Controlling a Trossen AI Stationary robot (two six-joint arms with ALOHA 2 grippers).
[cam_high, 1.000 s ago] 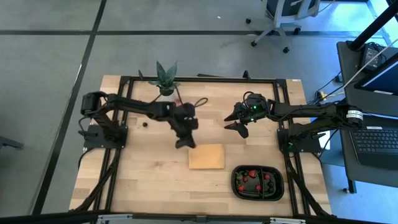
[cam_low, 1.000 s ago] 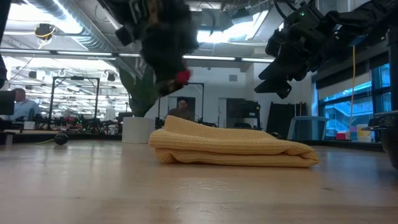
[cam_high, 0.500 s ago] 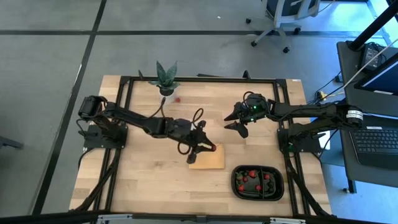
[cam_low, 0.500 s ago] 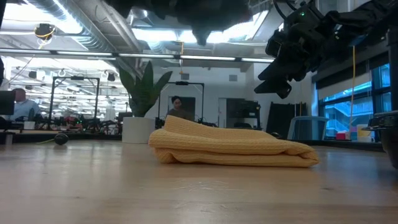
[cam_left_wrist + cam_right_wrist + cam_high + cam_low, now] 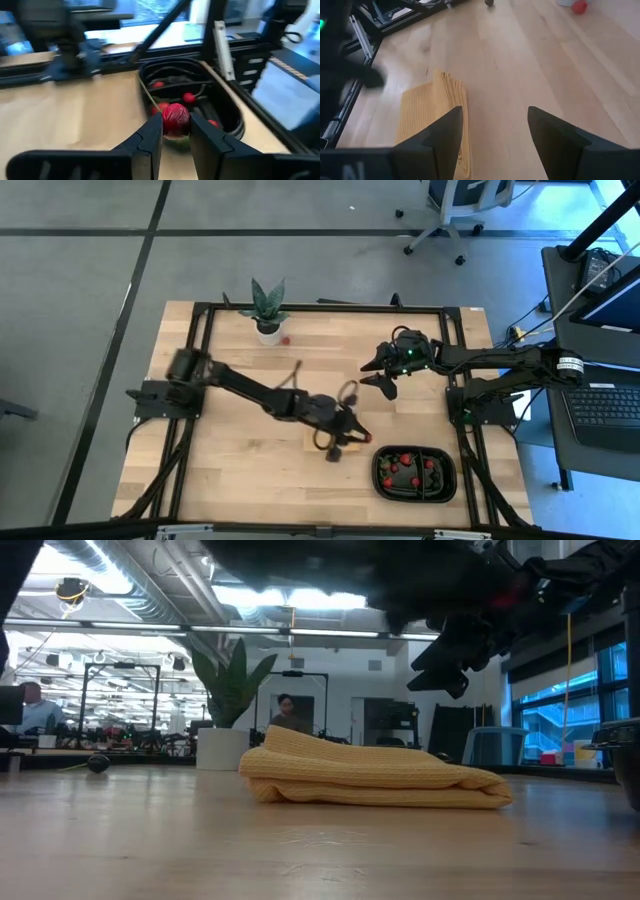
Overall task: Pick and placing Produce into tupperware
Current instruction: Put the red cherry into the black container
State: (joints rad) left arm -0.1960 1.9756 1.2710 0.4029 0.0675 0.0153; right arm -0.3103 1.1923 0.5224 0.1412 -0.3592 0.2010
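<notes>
The left gripper (image 5: 176, 131) is clamped on 1 red berry (image 5: 175, 119), just left of the black tray (image 5: 441, 491). It looks light, small, squashable: pinch its middle gently. The right gripper (image 5: 492, 125) waits apart, just right of the table's middle.
</notes>
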